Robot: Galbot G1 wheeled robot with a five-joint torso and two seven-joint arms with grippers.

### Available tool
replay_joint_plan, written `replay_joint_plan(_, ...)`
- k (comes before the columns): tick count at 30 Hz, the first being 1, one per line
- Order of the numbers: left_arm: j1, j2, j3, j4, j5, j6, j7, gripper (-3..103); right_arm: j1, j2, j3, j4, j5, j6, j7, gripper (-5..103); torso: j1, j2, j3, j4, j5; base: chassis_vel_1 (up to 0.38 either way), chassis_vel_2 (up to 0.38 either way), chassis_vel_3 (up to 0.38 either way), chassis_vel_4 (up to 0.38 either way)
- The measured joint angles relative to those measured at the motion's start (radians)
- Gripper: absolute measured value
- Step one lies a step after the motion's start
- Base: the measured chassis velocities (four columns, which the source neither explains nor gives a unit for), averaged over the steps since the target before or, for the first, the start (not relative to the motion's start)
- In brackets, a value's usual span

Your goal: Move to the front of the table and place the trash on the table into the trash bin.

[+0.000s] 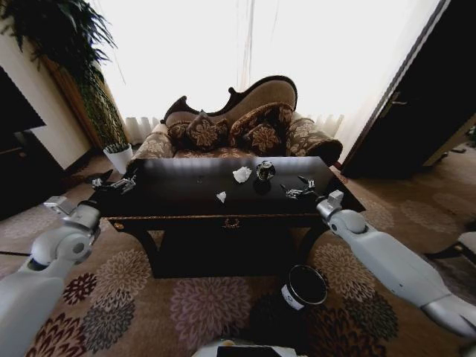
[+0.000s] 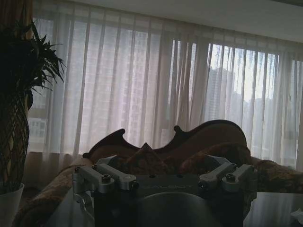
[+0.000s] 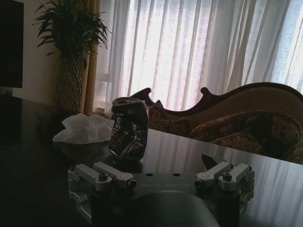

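Three bits of trash, a paper wad [image 1: 242,174], a crushed can [image 1: 265,170] and a small scrap [image 1: 221,196], lie mid-table [image 1: 178,195], the bin [image 1: 305,287] stands before its front edge, and both grippers, left [image 1: 117,182] and right [image 1: 299,190], hover spread apart, nothing binned.

trash [image 1: 242,175] on table [image 1: 178,195], bin [image 1: 304,286] before
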State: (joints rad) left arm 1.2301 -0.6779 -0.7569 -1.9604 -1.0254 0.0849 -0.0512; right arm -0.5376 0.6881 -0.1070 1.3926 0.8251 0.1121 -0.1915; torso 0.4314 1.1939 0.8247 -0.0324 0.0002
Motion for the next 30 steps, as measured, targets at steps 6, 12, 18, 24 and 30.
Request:
replay_joint_plan(6,0.0,0.0,0.0,0.0,0.0,0.0,0.0,100,0.086,0.046,-0.092,-0.082,0.006,0.015,-0.01,100,0.0,0.0,0.0,0.0,-0.0002,0.0,0.0,0.0,0.0)
replay_joint_plan(12,0.0,0.0,0.0,0.0,0.0,0.0,0.0,100,0.161,0.078,-0.136,-0.154,0.012,0.023,-0.022,100,0.0,0.0,0.0,0.0,-0.0001,0.0,0.0,0.0,0.0)
replay_joint_plan(18,0.0,0.0,0.0,0.0,0.0,0.0,0.0,100,0.216,0.102,-0.154,-0.204,0.015,0.024,-0.025,100,0.0,0.0,0.0,0.0,-0.0002,0.0,0.0,0.0,0.0)
replay_joint_plan(24,0.0,0.0,0.0,0.0,0.0,0.0,0.0,100,0.253,0.124,-0.175,-0.231,0.015,0.029,-0.025,100,0.0,0.0,0.0,0.0,-0.0003,0.0,0.0,0.0,0.0)
replay_joint_plan(30,0.0,0.0,0.0,0.0,0.0,0.0,0.0,100,0.284,0.148,-0.202,-0.241,0.014,0.033,-0.025,100,0.0,0.0,0.0,0.0,-0.0002,0.0,0.0,0.0,0.0)
